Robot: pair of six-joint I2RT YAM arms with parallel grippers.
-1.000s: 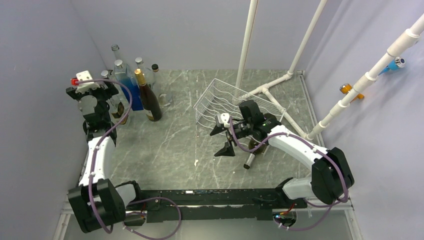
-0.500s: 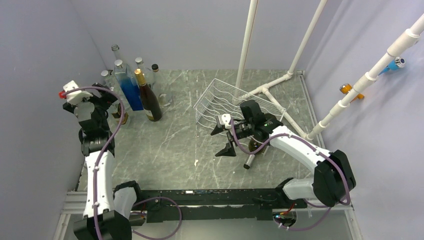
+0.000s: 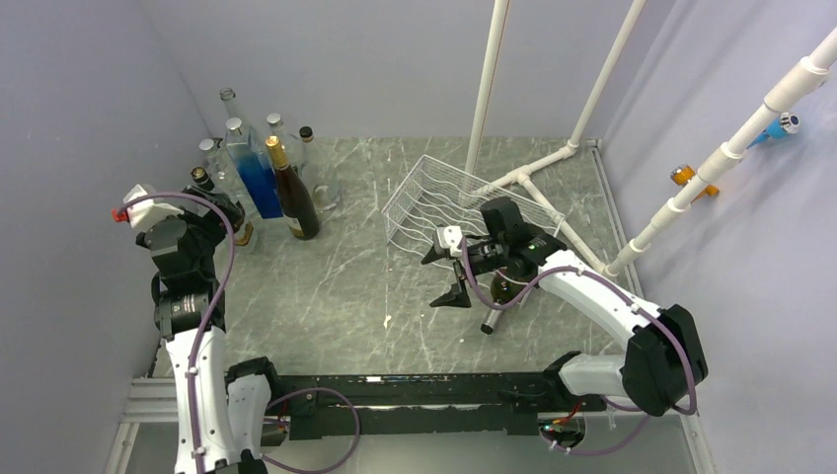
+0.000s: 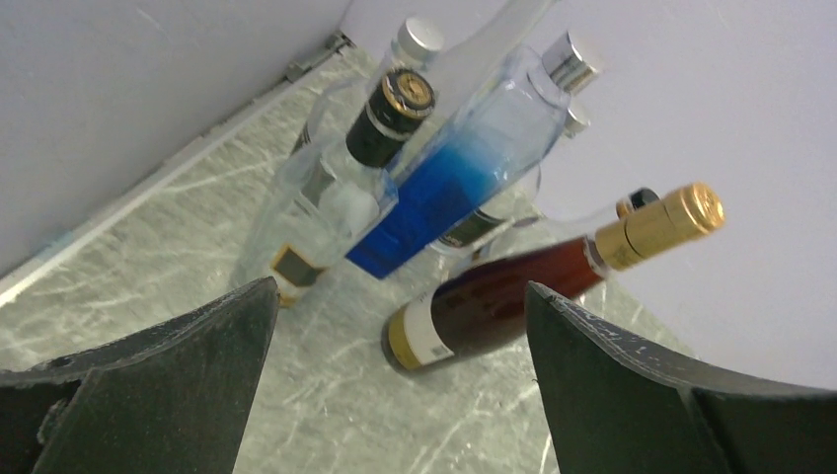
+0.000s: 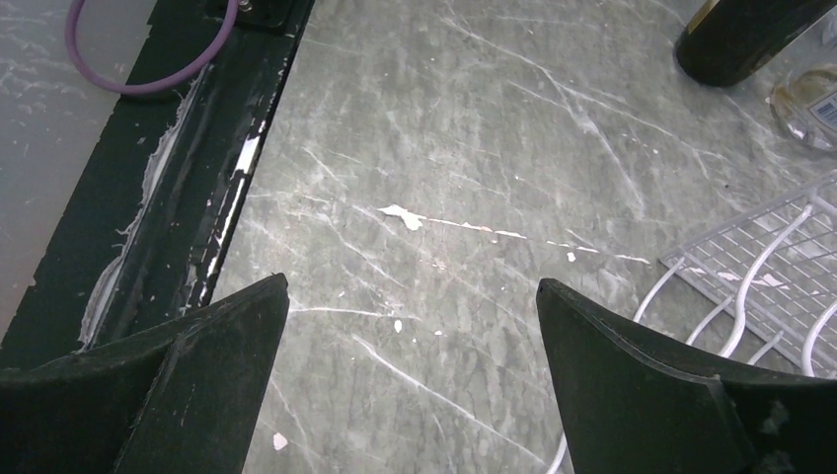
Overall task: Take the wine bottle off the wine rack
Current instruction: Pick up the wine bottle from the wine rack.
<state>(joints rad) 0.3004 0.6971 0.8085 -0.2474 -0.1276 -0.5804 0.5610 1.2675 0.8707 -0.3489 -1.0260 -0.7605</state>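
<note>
The wine bottle [image 3: 492,318] lies on its side in the wine rack, lower right of centre in the top view. Its capped neck points toward the lower left. Its base is hidden under the right arm. Its long axis runs lower left to upper right.

The right end effector [image 3: 434,279] is just to the left of the bottle. Its fingers are spread fully apart. They hold nothing and touch nothing, with bare bench between them. The right arm is by far the nearer arm.

Just beyond stands the wine rack [image 3: 434,197]. The bottle is still in its cradles, so the removal is not complete.

At the far left, the left end effector [image 4: 400,291] is equally wide apart and empty. It faces a cluster of standing bottles [image 3: 293,197], well apart from the rack.
</note>
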